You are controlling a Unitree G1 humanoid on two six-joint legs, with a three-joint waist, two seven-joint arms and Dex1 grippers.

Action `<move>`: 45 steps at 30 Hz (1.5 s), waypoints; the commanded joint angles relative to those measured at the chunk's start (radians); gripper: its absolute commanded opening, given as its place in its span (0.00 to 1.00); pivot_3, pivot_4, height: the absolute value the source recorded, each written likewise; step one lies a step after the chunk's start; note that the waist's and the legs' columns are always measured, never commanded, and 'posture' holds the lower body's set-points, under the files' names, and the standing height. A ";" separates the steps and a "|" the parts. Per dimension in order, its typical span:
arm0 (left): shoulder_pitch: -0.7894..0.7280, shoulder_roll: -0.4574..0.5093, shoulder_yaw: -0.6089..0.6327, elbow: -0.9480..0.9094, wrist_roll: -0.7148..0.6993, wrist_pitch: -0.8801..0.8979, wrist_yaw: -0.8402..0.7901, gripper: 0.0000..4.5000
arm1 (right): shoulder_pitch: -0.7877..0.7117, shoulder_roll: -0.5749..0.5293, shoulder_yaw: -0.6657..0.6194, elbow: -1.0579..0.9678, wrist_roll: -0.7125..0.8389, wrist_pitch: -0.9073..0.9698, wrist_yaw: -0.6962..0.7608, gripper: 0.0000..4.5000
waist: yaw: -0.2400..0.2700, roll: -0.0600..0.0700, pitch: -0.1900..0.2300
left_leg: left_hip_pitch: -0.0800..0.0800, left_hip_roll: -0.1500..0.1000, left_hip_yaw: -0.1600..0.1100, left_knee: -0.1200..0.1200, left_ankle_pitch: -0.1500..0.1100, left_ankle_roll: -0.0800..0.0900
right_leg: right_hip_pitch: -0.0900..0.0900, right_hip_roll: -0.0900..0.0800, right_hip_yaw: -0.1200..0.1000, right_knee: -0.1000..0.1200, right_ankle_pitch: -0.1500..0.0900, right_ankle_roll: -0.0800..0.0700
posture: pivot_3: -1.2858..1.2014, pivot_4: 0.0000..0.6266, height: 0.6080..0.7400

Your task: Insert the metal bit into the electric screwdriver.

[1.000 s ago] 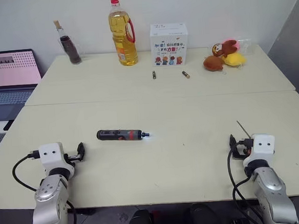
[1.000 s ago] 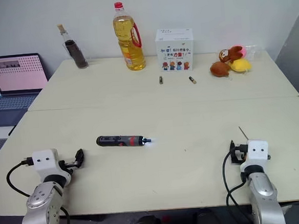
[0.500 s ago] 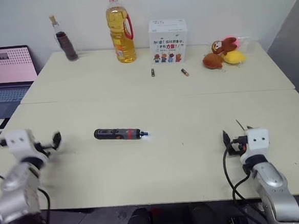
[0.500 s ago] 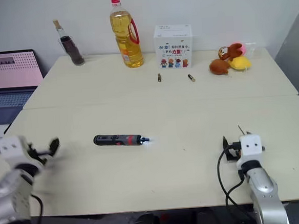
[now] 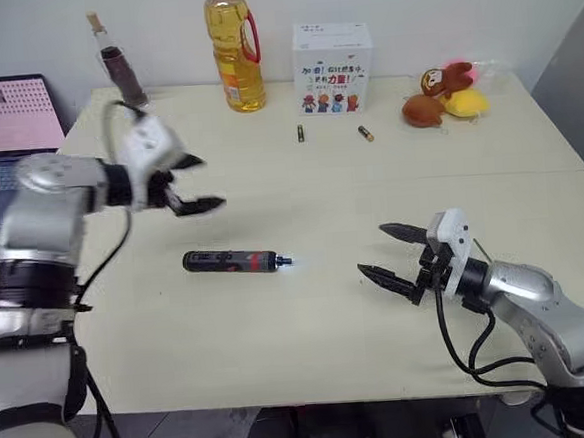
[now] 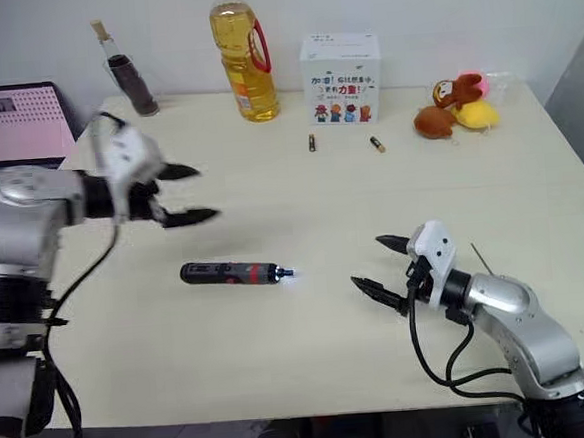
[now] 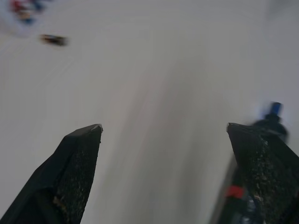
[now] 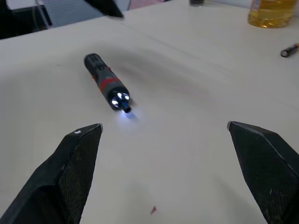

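A pale cream worktop [image 5: 310, 338] stands against a white wall, with a seam running across its middle. Along the far edge stand a dark bottle [image 5: 116, 66], a tall bottle of yellow oil [image 5: 232, 51], a white printed box [image 5: 332, 53] and a cluster of plush toys [image 5: 444, 94] toward the far right corner. Two small batteries [image 5: 300, 132] lie just in front of the box. An open laptop [image 5: 9, 116] sits on a lower surface off the worktop's left edge.

The electric screwdriver [image 5: 233, 260] lies flat on the near half of the worktop, left of centre, its lit tip pointing toward the right edge. The metal bit [image 6: 481, 259] lies near the right edge, mostly hidden behind the right arm, well apart from the screwdriver.

The left gripper [image 5: 197, 183] hangs in the air above the worktop, beyond the screwdriver, its fingers [image 7: 77, 163] spread wide and holding nothing. The right gripper [image 5: 387, 252] hangs low over the near right part, pointing toward the screwdriver's tip, its fingers [image 8: 74, 163] also wide apart and empty.
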 commanded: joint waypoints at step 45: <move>-0.042 -0.208 -0.288 0.169 0.491 -0.231 -0.126 0.53 | 0.089 0.042 0.071 -0.117 -0.022 -0.030 -0.065 1.00 | -0.003 0.004 -0.002 | 0.007 -0.001 -0.003 0.018 -0.002 0.005 | 0.006 0.001 0.001 0.018 0.002 0.001 | 0.52 0.24 1.00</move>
